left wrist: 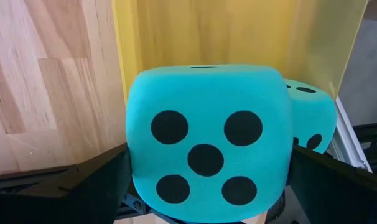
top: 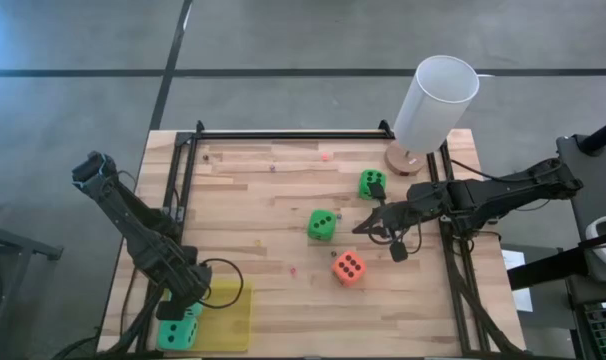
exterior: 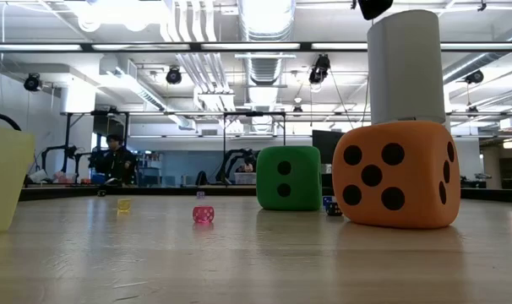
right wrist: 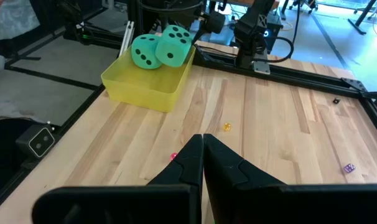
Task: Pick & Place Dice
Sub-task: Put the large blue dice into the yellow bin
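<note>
My left gripper [top: 180,318] hangs over the yellow bin [top: 233,318], spread wide around a teal die [left wrist: 205,143]; right gripper [top: 361,226] closed, empty.

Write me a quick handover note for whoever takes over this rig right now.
Left gripper: over the yellow plastic bin, wide jaws either side of a teal foam die; whether it grips or has just let go is unclear.
Right gripper: shut, empty, above mid-table.
Done: a second teal die already in the bin.
Left: two green foam dice and the orange-red die on the wooden table.
</note>
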You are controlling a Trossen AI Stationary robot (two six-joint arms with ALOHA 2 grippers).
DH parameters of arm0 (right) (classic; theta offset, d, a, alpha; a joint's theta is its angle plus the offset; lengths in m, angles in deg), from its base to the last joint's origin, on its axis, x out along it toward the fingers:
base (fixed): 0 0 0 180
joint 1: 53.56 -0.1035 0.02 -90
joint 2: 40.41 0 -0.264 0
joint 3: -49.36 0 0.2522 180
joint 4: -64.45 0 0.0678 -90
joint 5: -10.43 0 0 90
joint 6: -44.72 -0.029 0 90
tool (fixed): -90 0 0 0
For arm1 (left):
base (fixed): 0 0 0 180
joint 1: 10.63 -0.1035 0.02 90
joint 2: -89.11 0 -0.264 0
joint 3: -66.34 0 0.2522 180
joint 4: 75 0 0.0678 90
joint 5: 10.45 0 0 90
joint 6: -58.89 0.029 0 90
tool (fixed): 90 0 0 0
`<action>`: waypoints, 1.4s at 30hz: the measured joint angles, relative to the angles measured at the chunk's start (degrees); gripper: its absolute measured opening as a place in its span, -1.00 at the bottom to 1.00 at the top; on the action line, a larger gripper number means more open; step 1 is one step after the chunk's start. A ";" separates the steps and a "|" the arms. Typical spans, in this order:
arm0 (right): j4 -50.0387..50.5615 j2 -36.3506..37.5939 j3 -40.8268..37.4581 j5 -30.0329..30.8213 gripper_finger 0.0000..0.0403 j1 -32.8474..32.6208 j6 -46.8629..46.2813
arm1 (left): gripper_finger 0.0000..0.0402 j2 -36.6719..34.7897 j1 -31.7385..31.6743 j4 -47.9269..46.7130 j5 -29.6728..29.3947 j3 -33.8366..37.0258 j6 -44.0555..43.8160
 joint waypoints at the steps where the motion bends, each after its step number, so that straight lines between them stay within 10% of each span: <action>1: 0.00 0.00 0.00 0.00 -0.96 -0.01 0.11 | 0.98 0.00 0.00 0.23 0.00 0.00 -0.02; 42: 0.00 0.00 0.00 -0.01 -0.96 -0.01 0.11 | 0.93 -0.04 0.07 1.93 3.53 0.37 -0.99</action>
